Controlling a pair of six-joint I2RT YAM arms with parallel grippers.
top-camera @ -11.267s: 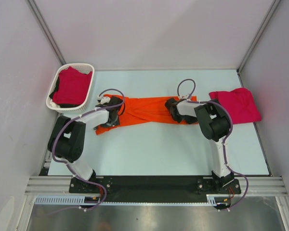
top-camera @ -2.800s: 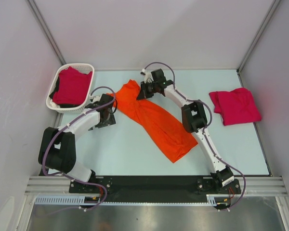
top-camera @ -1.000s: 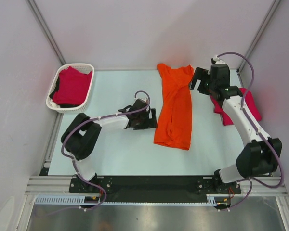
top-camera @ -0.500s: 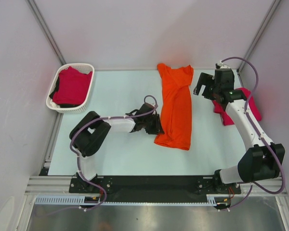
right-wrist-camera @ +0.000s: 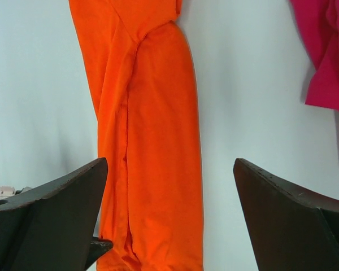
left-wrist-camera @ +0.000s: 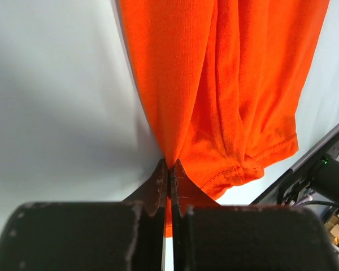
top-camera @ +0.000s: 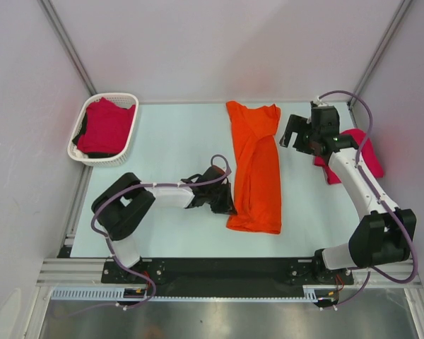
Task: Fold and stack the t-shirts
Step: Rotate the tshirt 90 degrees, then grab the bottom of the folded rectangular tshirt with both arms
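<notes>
On my bench (top-camera: 162,141) the orange t-shirt (top-camera: 256,169) lies mid-bench as a long narrow strip, running from the far edge toward the arms. A crimson-pink t-shirt (top-camera: 373,164) sits bunched at the right edge. A second crimson-pink shirt (top-camera: 104,127) fills the white lattice basket (top-camera: 127,96) at far left. My left hand (left-wrist-camera: 169,166) is pinched closed on the orange shirt's left edge near the hem — my right hand (top-camera: 297,138) hovers wide open beside its far end, holding nothing.

A pale table (top-camera: 162,141) carries an orange shirt (top-camera: 256,169) (stretched lengthwise, rumpled), a white basket (top-camera: 116,94) well to its left, a pink shirt (top-camera: 371,161) near its right.
</notes>
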